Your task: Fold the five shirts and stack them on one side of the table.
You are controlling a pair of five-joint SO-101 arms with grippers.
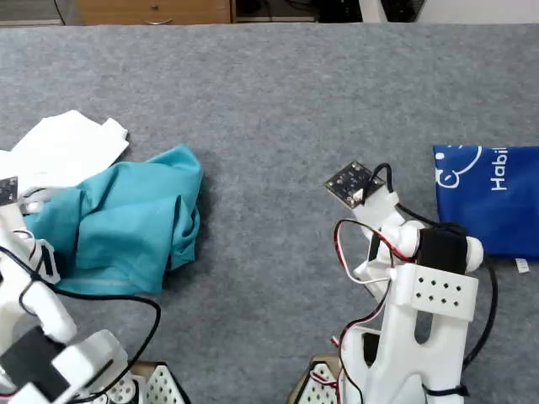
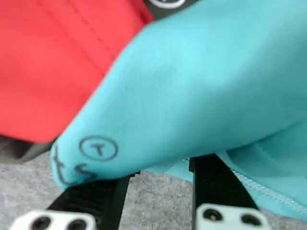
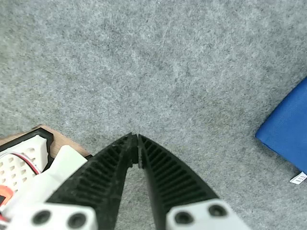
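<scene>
– On the left side of the grey table [image 1: 278,101], what is that heap?
– A teal shirt [image 1: 135,223], crumpled and unfolded, lying just in front of the left arm [image 1: 34,320]. In the left wrist view the same teal cloth drapes over the left gripper [image 2: 160,175] and hides its tip, so it cannot be told whether the gripper is clamped on the cloth. A circled mark in dark ink sits at 1 corner of the fabric.
– And around it?
– A white shirt [image 1: 67,147] lies on the far-left side, touching the teal one, which overlaps its near edge. In the left wrist view a red shirt [image 2: 57,57] lies against the teal cloth.
– And on the other side?
– A blue shirt [image 1: 487,198] with white print lies flat with straight edges at the table's right edge, well apart from the teal heap. A small white tag [image 3: 298,178] sticks out at its near corner.
– What of the right arm?
– The right arm [image 1: 421,320] stands between the 2 groups of shirts, near the blue one. The right gripper [image 3: 135,139] is closed, its ribbed black jaws meeting at the tips with nothing between them, over bare grey felt.
– And behind?
– A wooden drawer unit [image 1: 156,10] stands beyond the table's far edge.
</scene>
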